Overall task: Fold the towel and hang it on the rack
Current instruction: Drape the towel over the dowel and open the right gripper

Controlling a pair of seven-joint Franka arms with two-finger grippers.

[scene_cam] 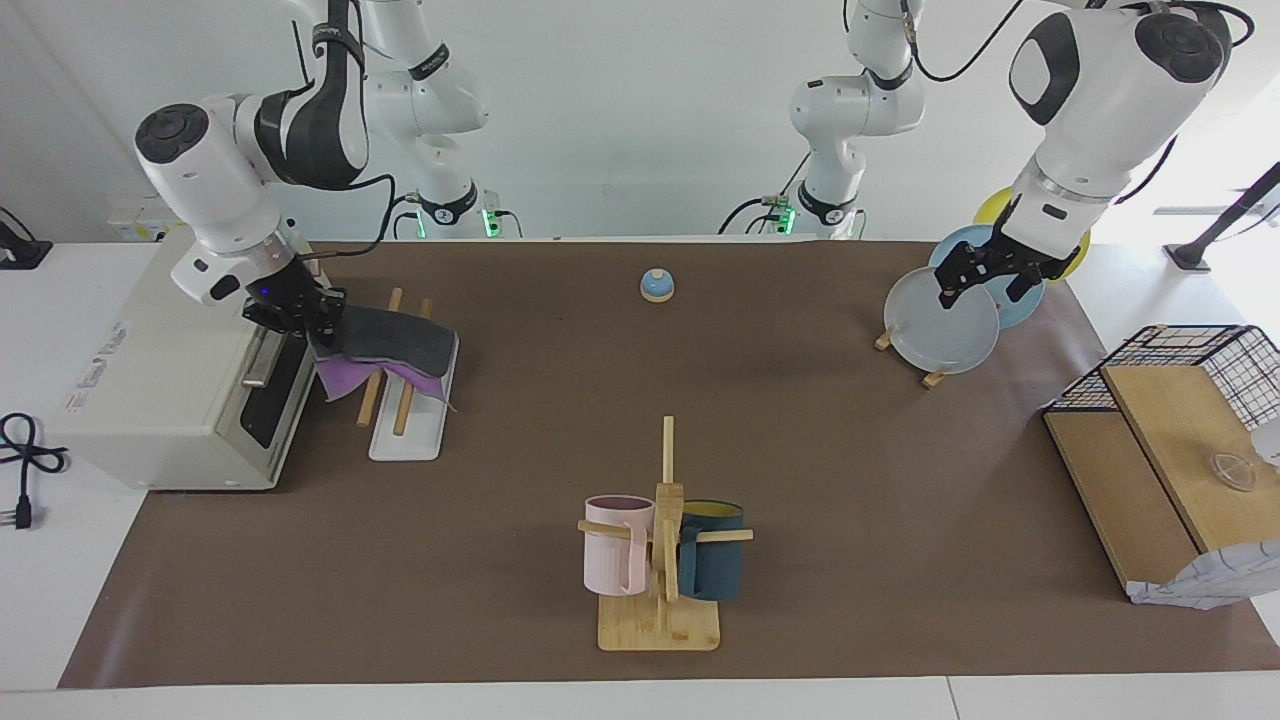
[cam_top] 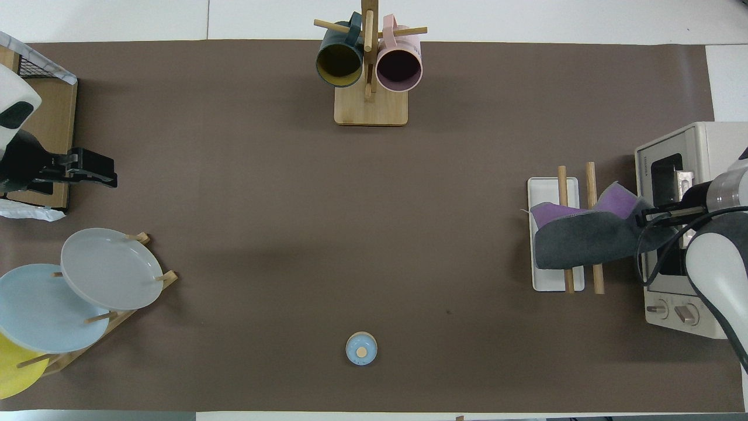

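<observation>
Thin folded towel (scene_cam: 385,340), grey over purple, draped across the rack (scene_cam: 405,425) of two pale wooden rods on a white base, one edge at the right gripper (scene_cam: 318,325), grip impossible to tell; left gripper (scene_cam: 975,285) open near round plates (scene_cam: 945,320); purple corner plainer from overhead.

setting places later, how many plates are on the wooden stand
3: a grey plate, a light blue plate and a yellow plate, all leaning on the stand at the left arm's end; more may be hidden.
</observation>
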